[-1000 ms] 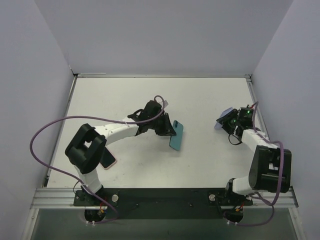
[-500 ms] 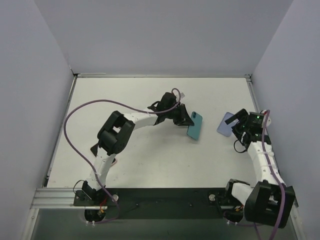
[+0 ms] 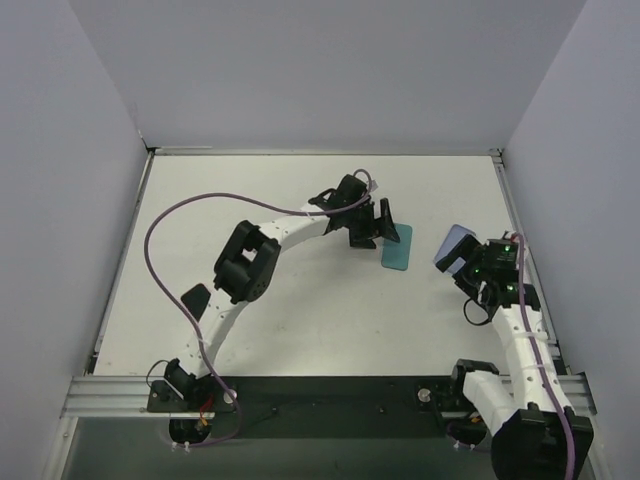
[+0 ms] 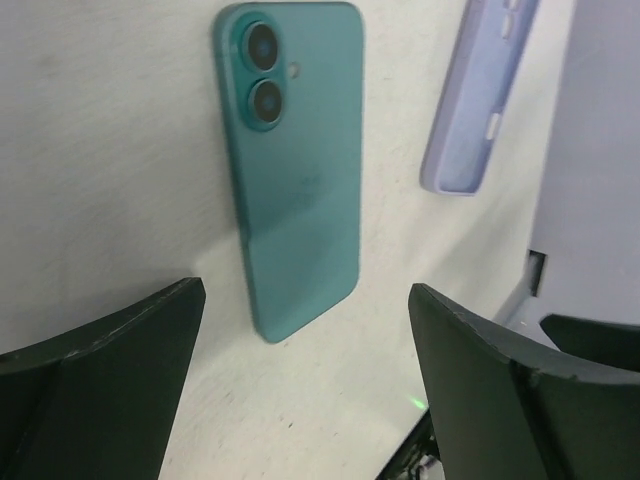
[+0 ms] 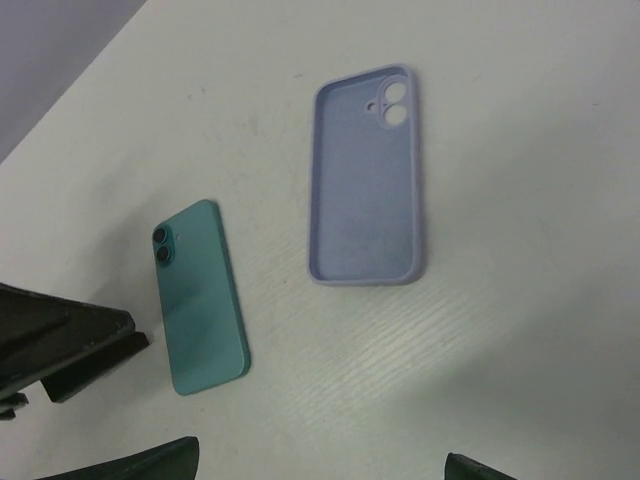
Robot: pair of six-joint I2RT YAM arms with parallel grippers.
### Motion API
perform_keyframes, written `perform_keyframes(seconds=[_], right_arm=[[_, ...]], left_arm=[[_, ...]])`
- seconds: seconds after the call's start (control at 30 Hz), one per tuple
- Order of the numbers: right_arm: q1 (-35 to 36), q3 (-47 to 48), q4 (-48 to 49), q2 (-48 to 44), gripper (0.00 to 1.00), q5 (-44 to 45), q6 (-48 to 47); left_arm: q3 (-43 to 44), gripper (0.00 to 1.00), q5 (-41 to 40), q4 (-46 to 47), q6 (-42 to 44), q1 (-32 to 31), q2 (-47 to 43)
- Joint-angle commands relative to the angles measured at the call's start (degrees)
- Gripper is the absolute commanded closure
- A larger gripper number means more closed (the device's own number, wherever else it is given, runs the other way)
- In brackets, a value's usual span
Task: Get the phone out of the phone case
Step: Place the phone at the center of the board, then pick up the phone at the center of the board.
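The teal phone (image 3: pixel 397 248) lies bare on the white table, back up, camera lenses showing (image 4: pixel 297 170) (image 5: pixel 198 298). The lavender phone case (image 3: pixel 452 242) lies empty just to its right, hollow side up (image 5: pixel 368 180) (image 4: pixel 480 90). They rest apart, nothing gripping either. My left gripper (image 3: pixel 375 224) hovers open at the phone's left end, its dark fingers (image 4: pixel 100 350) spread either side of it. My right gripper (image 3: pixel 470 264) is open too, close to the case's near right side, with only its fingertips (image 5: pixel 150 465) showing at the bottom of the right wrist view.
A small dark flat object (image 3: pixel 193 299) lies on the table at the left, beside the left arm. The left arm's purple cable (image 3: pixel 165 222) loops over the left half. Grey walls close in the table on three sides; the right wall (image 3: pixel 570 180) is near the case.
The left arm swung right with the phone, set it on the table and opened. The right gripper opened, left the case lying flat and drew back toward the near edge.
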Motion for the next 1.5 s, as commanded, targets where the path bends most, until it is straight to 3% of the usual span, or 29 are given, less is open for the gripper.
perform_keyframes(seconds=[0.0, 0.17, 0.3, 0.5, 0.57, 0.77, 1.0, 1.47], right_arm=[[7.20, 3.30, -3.46, 0.89, 0.01, 2.70, -2.24], [17.31, 6.90, -3.29, 5.97, 0.01, 9.12, -0.57], [23.56, 8.40, -1.71, 10.11, 0.01, 12.64, 0.48], [28.83, 9.11, 0.66, 15.30, 0.01, 13.08, 1.80], [29.98, 9.11, 1.19, 16.35, 0.01, 12.99, 2.06], [31.39, 9.11, 3.13, 18.46, 0.01, 12.47, 2.06], [31.92, 9.11, 4.27, 19.08, 0.01, 11.15, 2.59], [32.88, 7.70, 5.68, 19.61, 0.01, 10.18, 4.26]], left_arm=[[0.97, 0.05, -12.19, -14.24, 9.98, -0.25, -13.56], [-11.67, 0.04, -27.11, -21.80, 12.72, 1.24, -27.19], [-22.57, 0.04, -38.30, -28.40, 8.33, 4.75, -40.27], [-45.04, 0.03, -41.74, -32.27, 2.87, 18.62, -58.66], [-48.76, 0.03, -42.18, -34.47, 3.05, 24.05, -63.75], [-59.05, 0.02, -45.34, -39.66, 2.00, 31.29, -71.67], [-68.03, 0.03, -37.18, -34.23, 2.87, 40.08, -69.15], [-70.40, 0.02, -33.75, -29.64, 6.30, 40.27, -61.59]])
